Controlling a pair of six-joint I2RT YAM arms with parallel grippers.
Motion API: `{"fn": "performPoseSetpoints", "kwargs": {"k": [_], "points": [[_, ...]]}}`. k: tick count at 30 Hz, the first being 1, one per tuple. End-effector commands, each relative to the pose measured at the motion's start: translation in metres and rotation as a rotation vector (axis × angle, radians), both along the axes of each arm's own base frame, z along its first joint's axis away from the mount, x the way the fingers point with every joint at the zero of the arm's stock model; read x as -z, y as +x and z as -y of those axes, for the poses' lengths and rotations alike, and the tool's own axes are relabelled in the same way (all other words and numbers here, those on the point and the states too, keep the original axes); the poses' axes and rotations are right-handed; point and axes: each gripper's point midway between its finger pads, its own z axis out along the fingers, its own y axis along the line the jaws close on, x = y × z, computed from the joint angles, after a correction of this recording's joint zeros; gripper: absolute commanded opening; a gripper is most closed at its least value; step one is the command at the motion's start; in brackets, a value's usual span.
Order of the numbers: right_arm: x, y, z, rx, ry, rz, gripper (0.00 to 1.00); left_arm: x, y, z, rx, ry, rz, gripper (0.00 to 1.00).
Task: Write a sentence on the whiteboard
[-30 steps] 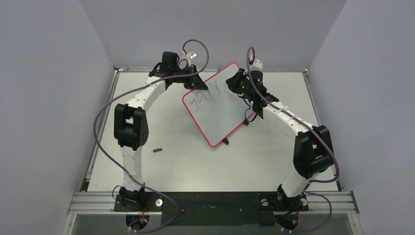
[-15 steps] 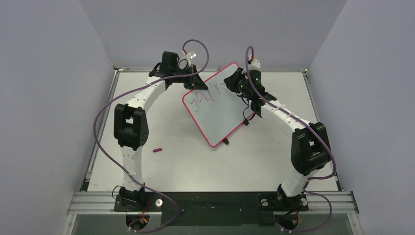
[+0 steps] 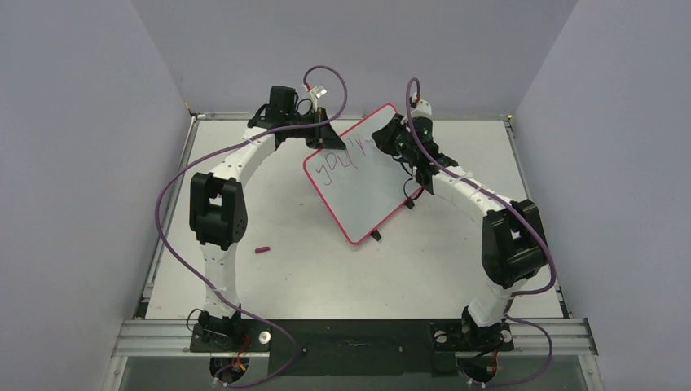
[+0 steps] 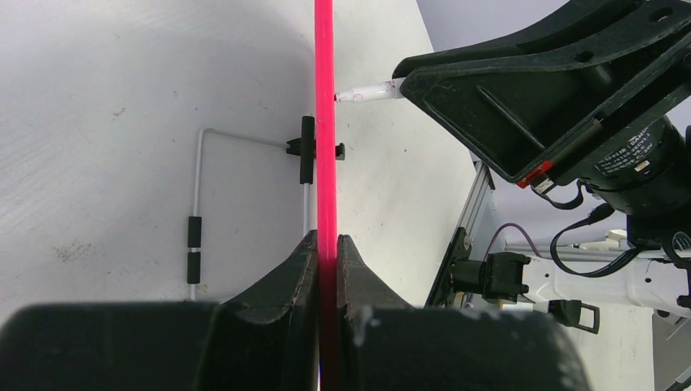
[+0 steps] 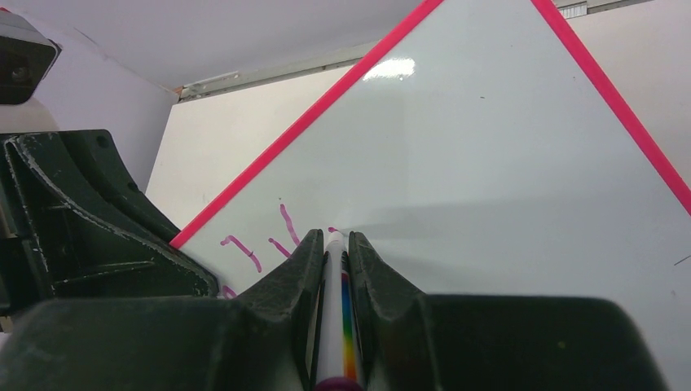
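at the far middle of the pale grey bench, the flat white whiteboard with a red-pink rim stood tilted, its rim pinched by the left tool, while the right tool clamped a white marker pen whose tip met the board beside reddish-purple lettering.

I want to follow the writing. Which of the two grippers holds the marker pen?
The right gripper holds the marker pen, its tip at the whiteboard. The left gripper is instead shut on the whiteboard's pink rim.
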Motion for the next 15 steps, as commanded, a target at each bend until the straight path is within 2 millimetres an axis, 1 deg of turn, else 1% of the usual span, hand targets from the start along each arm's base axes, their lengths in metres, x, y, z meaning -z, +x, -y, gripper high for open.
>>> {"fn": "performPoseSetpoints", "kwargs": {"k": [1,9,15], "points": [[-0.022,0.01,0.0,0.008,0.029,0.062,0.0,-0.082,-0.018,0.007,0.087,-0.121,0.167,0.0],[-0.019,0.02,0.012,0.038,0.021,0.055,0.0,-0.081,-0.018,0.007,0.088,-0.119,0.167,0.0],[-0.021,0.025,0.01,0.028,0.007,0.057,0.0,-0.08,-0.018,0.007,0.088,-0.119,0.164,0.0]]}}
